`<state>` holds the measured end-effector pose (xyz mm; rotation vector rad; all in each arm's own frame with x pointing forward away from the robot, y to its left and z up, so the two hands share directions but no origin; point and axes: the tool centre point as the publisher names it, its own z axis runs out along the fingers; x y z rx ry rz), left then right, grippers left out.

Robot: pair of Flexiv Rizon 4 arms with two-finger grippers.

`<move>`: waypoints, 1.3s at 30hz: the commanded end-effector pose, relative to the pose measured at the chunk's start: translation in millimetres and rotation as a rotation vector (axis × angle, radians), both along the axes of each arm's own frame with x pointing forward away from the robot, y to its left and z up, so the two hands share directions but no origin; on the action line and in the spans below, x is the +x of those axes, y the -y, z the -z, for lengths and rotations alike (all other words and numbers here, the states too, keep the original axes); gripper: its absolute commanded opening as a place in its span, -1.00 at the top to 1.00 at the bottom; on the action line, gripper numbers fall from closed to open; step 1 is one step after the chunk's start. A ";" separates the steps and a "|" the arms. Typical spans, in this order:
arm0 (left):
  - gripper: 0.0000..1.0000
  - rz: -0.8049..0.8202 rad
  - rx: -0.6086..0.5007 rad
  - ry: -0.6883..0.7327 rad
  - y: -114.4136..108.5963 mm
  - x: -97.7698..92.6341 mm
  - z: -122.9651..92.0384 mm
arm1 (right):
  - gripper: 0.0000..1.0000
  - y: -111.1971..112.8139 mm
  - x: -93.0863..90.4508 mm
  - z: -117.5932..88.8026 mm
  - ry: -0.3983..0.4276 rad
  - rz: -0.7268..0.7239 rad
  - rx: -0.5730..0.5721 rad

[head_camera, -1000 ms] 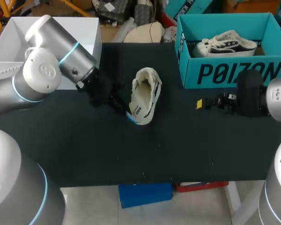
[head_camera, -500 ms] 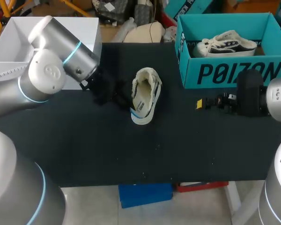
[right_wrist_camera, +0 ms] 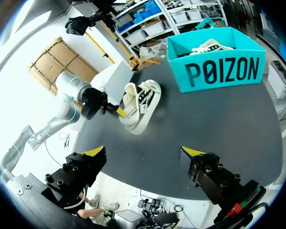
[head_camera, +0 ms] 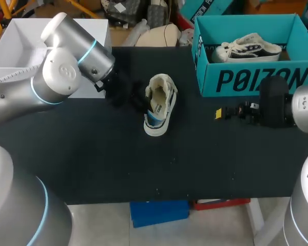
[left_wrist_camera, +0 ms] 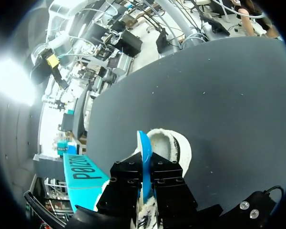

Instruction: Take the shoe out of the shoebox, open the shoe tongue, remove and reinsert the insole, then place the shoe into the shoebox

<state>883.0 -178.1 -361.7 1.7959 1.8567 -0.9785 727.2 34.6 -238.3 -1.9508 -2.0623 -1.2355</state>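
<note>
Over the dark counter (head_camera: 205,164), the left arm (head_camera: 72,72) had swung closer to the shoe (head_camera: 161,100) than a second earlier. The shoe lay as it had then, at the same slight slant, its length running front to back, well left of the teal shoebox (head_camera: 256,79). The left jaws were pinched nearly shut on the edge of the blue insole (left_wrist_camera: 143,157) standing out of the shoe. The right arm (head_camera: 280,105) hung before the shoebox, the right jaws spread wide and empty. A second shoe (head_camera: 249,47) lay inside the shoebox.
</note>
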 end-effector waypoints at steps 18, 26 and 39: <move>0.37 0.063 0.114 0.020 17.7 8.3 19.3 | -1.00 -0.2 -0.2 -0.3 -0.001 -0.001 0.001; 0.15 0.076 0.153 0.008 11.1 -3.0 15.4 | -1.00 -0.2 -0.2 -0.3 -0.001 -0.001 0.001; 0.65 0.068 0.209 0.102 -11.9 2.7 -30.9 | -1.00 -0.2 -0.2 -0.3 -0.001 -0.001 0.001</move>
